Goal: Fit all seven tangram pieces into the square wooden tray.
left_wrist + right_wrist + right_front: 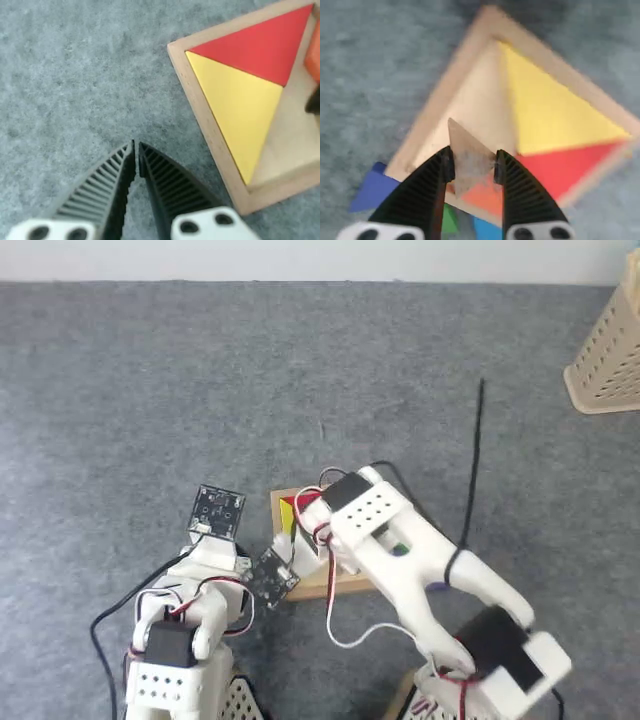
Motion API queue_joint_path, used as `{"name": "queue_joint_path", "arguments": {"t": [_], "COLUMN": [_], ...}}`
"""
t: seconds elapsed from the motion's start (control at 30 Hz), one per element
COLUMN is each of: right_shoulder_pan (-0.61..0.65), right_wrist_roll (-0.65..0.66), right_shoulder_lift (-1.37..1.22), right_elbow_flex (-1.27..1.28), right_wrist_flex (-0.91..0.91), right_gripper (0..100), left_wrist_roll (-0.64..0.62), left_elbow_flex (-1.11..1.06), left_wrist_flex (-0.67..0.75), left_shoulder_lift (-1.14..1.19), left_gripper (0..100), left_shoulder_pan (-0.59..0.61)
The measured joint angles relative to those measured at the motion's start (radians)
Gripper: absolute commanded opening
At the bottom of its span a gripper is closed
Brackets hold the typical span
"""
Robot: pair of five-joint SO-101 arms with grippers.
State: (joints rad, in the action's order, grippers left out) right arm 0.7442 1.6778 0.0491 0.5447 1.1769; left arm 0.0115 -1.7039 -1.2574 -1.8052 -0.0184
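The square wooden tray (pixel 200 107) lies on grey carpet and holds a red triangle (pixel 260 45) and a yellow triangle (pixel 240 105) side by side. My left gripper (pixel 137 144) is shut and holds nothing, low over the carpet just beside the tray's edge. My right gripper (pixel 472 155) is shut on a pale brown triangular piece (pixel 467 157), held above the bare part of the tray (pixel 475 107). Orange (pixel 485 197), green (pixel 450 220) and light blue (pixel 487 230) pieces show beneath it. From above, the right arm (pixel 400 550) covers most of the tray (pixel 340 587).
A dark blue piece (pixel 370 187) lies on the carpet just outside the tray's rim. A cream perforated basket (pixel 610 350) stands at the far right. A black cable (pixel 475 460) runs across the carpet. Open carpet stretches behind the tray.
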Motion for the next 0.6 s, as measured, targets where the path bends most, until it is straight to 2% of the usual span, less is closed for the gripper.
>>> {"name": "queue_joint_path", "arguments": {"t": [0.6], "right_shoulder_pan": [0.000], "right_wrist_roll": [0.020], "right_shoulder_lift": [-0.068], "right_elbow_flex": [-0.054], "right_wrist_flex": [0.020], "right_gripper": [1.0], "left_wrist_roll": [0.002], "left_elbow_flex": [0.000], "left_wrist_flex": [0.000], "left_shoulder_lift": [0.000], "left_gripper": [1], "left_shoulder_pan": [0.002]}}
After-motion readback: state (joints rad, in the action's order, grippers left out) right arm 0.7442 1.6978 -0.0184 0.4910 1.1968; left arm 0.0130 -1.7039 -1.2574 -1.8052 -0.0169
